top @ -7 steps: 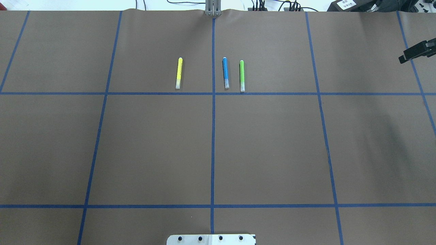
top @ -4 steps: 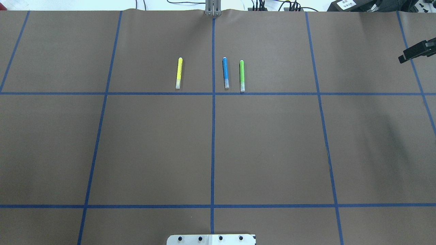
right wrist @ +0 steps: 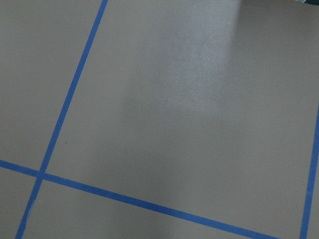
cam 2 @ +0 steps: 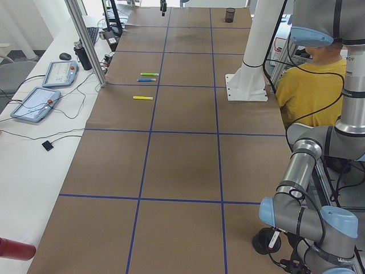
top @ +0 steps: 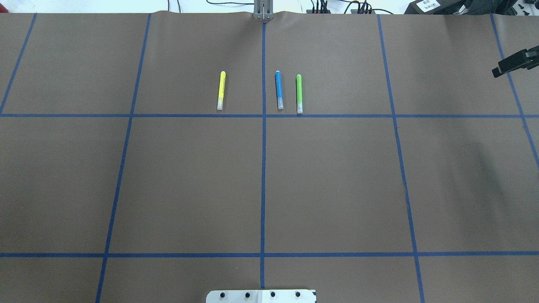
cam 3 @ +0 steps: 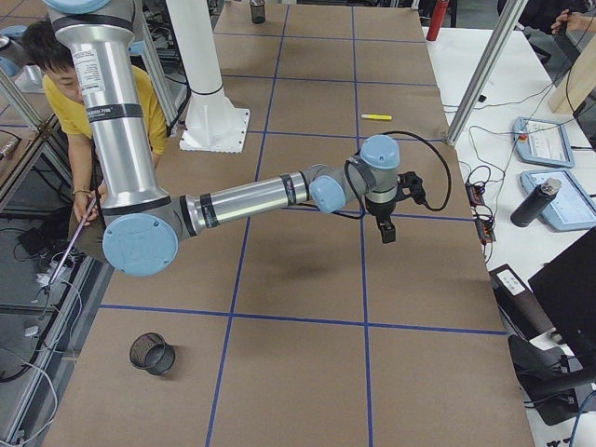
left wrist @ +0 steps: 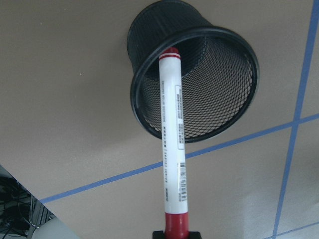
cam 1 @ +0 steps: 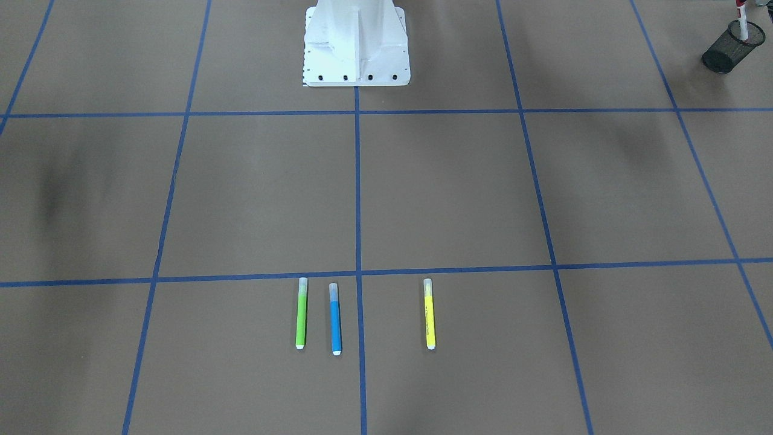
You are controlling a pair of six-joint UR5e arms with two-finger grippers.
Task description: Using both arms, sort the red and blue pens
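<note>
Brown-papered table [top: 189,181], blue tape grid [top: 263,185] | left gripper [left wrist: 176,233] clamps red pen [left wrist: 172,139] by its bottom-frame end, other end at mesh cup [left wrist: 149,35] mouth | step, likely: depositing red; next needs centring, then release | blue pen [top: 278,90] upper centre between yellow marker [top: 220,90] and green marker [top: 299,93] | right gripper [top: 511,64] upper right, closure unclear

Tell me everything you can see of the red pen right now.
The red pen is a slim marker, white plastic-looking barrel with a printed barcode label, red at both ends. The left gripper holds it by one red end, tilted, its other end at the mouth of the black mesh cup.
</note>
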